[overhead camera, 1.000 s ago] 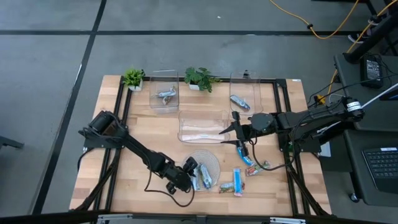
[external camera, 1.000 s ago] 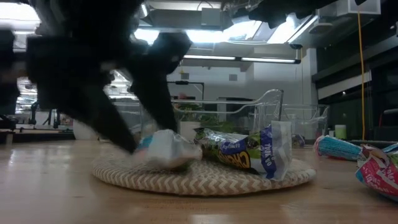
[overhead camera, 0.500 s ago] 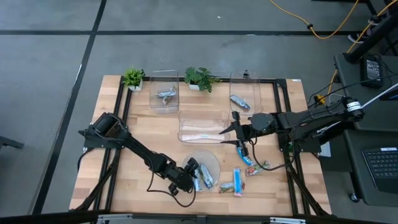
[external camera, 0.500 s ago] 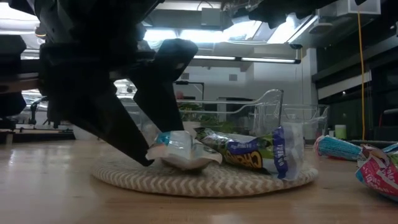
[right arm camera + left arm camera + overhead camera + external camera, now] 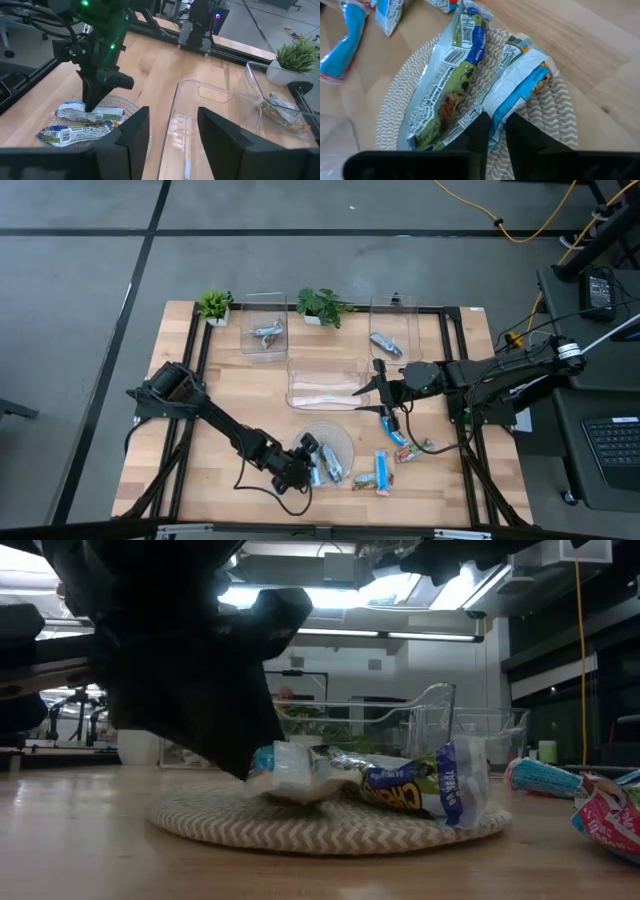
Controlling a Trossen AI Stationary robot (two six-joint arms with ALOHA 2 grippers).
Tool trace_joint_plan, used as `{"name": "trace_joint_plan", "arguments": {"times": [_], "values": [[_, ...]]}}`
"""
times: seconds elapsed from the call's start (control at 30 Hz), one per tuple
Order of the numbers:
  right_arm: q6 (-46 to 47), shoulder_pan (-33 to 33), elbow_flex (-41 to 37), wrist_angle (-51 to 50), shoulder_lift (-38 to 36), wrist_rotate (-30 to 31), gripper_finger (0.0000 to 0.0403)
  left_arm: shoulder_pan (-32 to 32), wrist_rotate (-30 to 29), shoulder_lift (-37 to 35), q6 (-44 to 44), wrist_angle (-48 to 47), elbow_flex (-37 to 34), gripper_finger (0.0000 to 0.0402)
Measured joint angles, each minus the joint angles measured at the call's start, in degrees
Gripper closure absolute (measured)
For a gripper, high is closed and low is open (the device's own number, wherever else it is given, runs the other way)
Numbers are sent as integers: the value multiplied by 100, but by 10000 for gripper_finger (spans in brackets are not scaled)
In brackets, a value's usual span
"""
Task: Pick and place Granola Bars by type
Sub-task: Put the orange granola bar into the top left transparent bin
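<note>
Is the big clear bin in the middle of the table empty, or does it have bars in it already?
Empty, it seems: the middle bin shows only wood through its clear floor, in the high and right wrist views.

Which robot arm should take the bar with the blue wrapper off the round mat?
Left. The left gripper is already down on the mat, with its fingers closed on the blue bar. The right gripper is open, farther off above the middle bin.
</note>
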Motion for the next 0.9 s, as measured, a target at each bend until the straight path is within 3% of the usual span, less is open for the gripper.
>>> {"name": "trace_joint_plan", "arguments": {"times": [0.37,0.47,0.7,0.9], "values": [[0,-1,-2,2,2,2,234,-186,-198,-1065,160,204,88,395],[0,-1,-2,3,2,2,234,-221,-51,-1524,35,317,88,395],[17,-1,-2,4,2,4,234,-303,888,-2592,-359,373,89,395],[1,-1,-2,3,2,3,234,-462,621,-3115,-365,308,91,395]]}}
